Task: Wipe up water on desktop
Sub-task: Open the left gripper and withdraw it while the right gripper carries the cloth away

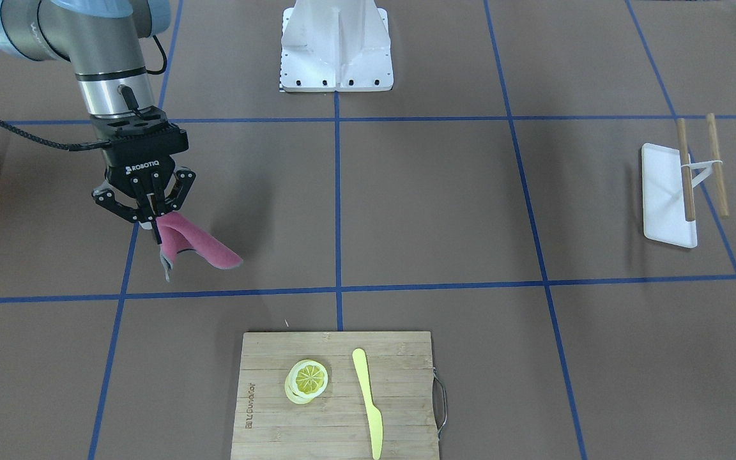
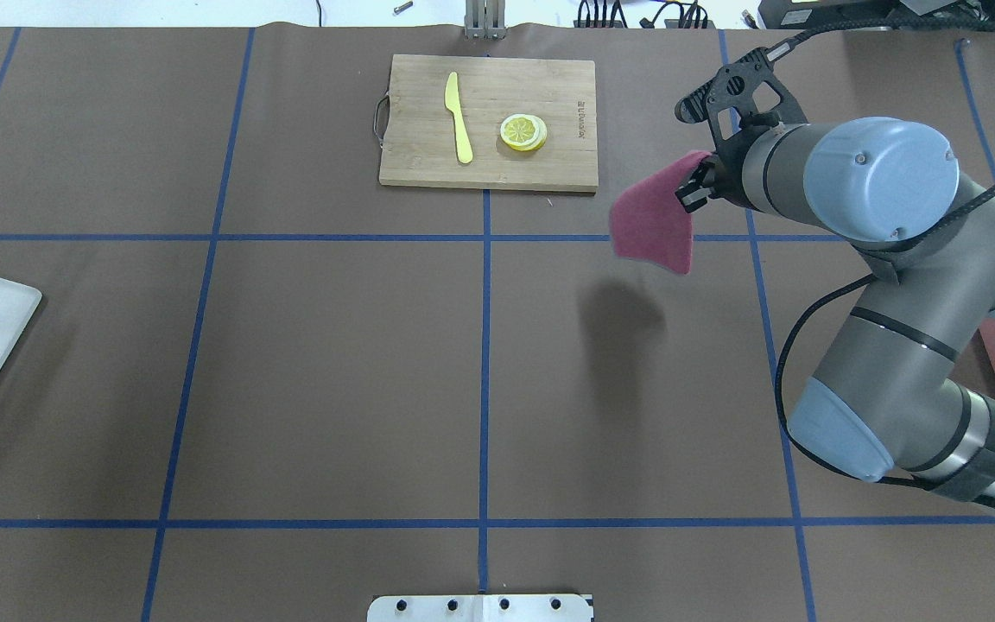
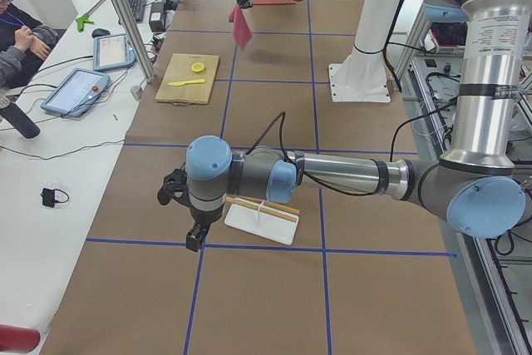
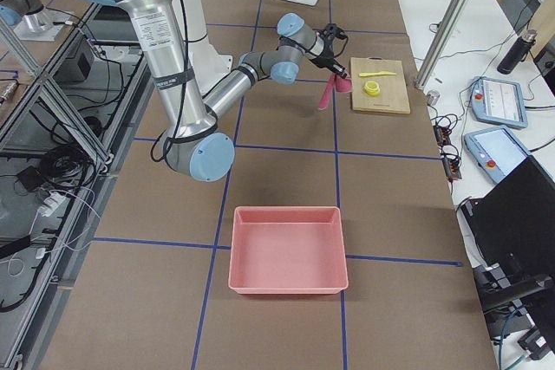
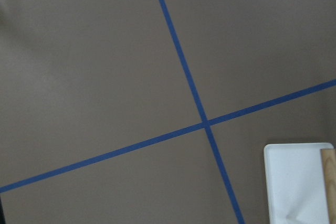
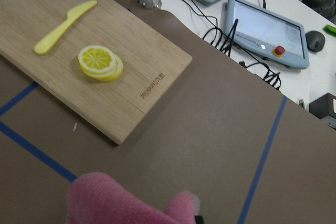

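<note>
Counting off now: one bench, and two claws over it, the right claw and the left claw. One pink cloth. One cutting board, and on it one yellow knife and one small stack of lemon slices, at least two in it, exact number hard to call. Well away from the board: one white tray, two wooden sticks, one pink bin, one white pedestal. Just beyond the board, two control tablets, and one person.
</note>
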Robot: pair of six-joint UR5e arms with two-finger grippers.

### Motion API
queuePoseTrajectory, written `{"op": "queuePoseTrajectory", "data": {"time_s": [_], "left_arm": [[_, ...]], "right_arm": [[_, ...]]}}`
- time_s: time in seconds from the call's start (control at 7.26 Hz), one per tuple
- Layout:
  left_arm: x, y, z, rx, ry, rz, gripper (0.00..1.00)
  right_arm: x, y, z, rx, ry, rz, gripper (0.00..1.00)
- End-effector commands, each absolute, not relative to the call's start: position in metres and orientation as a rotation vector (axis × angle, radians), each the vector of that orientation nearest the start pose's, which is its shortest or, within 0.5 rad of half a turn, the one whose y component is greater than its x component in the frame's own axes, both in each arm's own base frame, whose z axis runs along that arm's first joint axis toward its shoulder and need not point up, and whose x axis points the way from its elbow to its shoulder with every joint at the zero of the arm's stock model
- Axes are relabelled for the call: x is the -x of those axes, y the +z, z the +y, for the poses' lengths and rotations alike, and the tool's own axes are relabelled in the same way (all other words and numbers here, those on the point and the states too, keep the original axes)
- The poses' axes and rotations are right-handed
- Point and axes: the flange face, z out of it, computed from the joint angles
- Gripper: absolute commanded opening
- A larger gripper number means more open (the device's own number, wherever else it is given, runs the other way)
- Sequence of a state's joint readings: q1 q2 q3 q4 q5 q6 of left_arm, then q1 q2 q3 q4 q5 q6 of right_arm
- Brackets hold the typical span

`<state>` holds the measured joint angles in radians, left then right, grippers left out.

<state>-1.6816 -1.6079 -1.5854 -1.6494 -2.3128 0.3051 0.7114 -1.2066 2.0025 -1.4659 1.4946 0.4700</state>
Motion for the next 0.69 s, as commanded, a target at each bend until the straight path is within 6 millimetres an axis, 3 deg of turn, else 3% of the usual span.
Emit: {"op": "queuePoseTrajectory", "data": {"time_s": [0.0,0.14,0.28,0.55], "left_arm": [[0.131,0.661,-0.496,-0.227,0.223,0.690,0.99],[0.130,0.664,-0.492,-0.224,0.222,0.697,0.99],[0.130,0.665,-0.489,-0.226,0.221,0.700,0.99],[0.129,0.666,-0.489,-0.223,0.220,0.699,0.99]], "right_arm": [[0.319,0.308,-0.462,-0.591,-0.359,-0.348,0.00],[0.310,0.345,-0.456,-0.547,-0.410,-0.290,0.00],[0.310,0.370,-0.456,-0.516,-0.468,-0.241,0.00],[0.337,0.408,-0.474,-0.472,-0.478,-0.145,0.00]]}}
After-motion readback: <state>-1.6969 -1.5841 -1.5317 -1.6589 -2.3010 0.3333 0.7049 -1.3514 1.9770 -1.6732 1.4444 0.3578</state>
